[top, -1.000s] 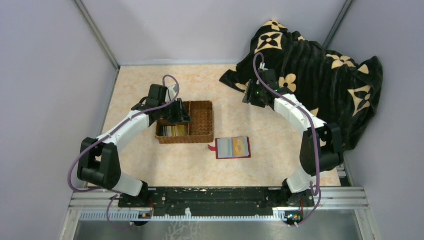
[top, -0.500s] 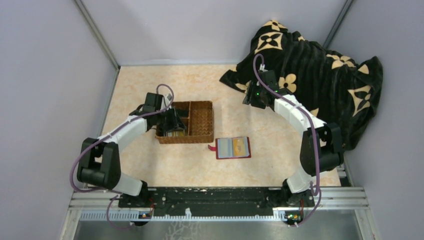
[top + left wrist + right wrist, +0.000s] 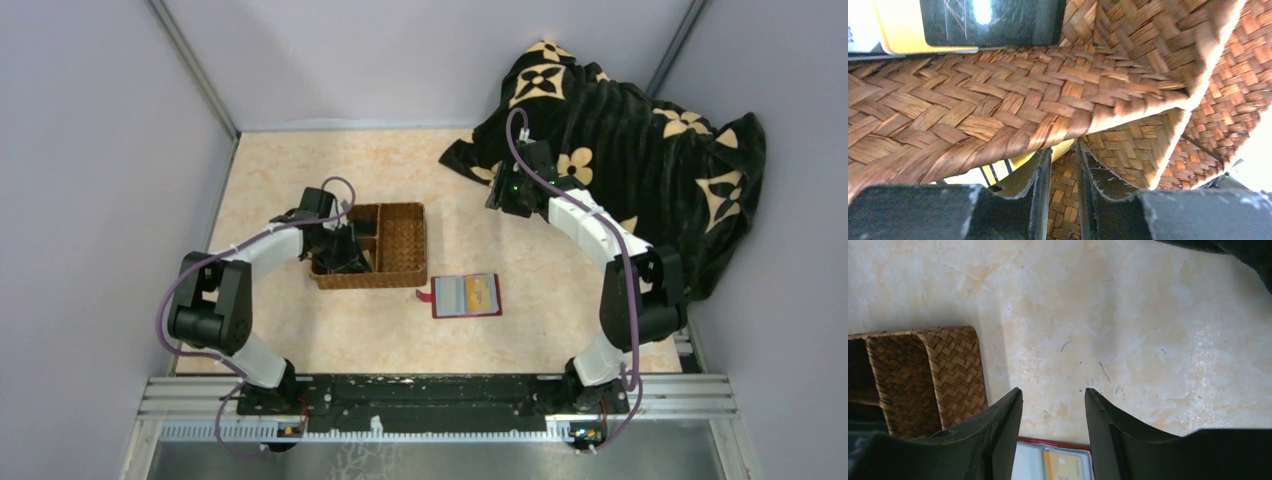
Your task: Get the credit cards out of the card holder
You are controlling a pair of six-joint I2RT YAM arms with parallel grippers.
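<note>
**My left gripper (image 3: 343, 256) sits low in the wicker basket (image 3: 405, 250)**
Its jaws stand narrow, nothing between them; a yellow-and-dark card (image 3: 968, 22) lies in the basket. The red card holder (image 3: 466, 296) lies open, near and right of the basket, an orange card (image 3: 482, 292) in its pocket. My right gripper (image 3: 505, 196) hovers farther off, wide and empty.

- Basket (image 3: 998, 100): flat brown wicker strips, woven, rough and ribbed, with a slight sheen.
- Credit cards (image 3: 973, 25): smooth plastic, yellow and dark, the dark face glossy with a bright glare.
- Fingers (image 3: 1118, 200) of left gripper (image 3: 1063, 152): matt black plastic, edges scuffed pale.
- Table (image 3: 1148, 340): smooth cream marbled top, softly shiny, finely scratched.
- Card holder (image 3: 466, 295): red cover, clear shiny pockets.
- Blanket (image 3: 650, 150): soft plush cloth, black with tan flowers.
- Arm shells (image 3: 262, 250): smooth white plastic.
</note>
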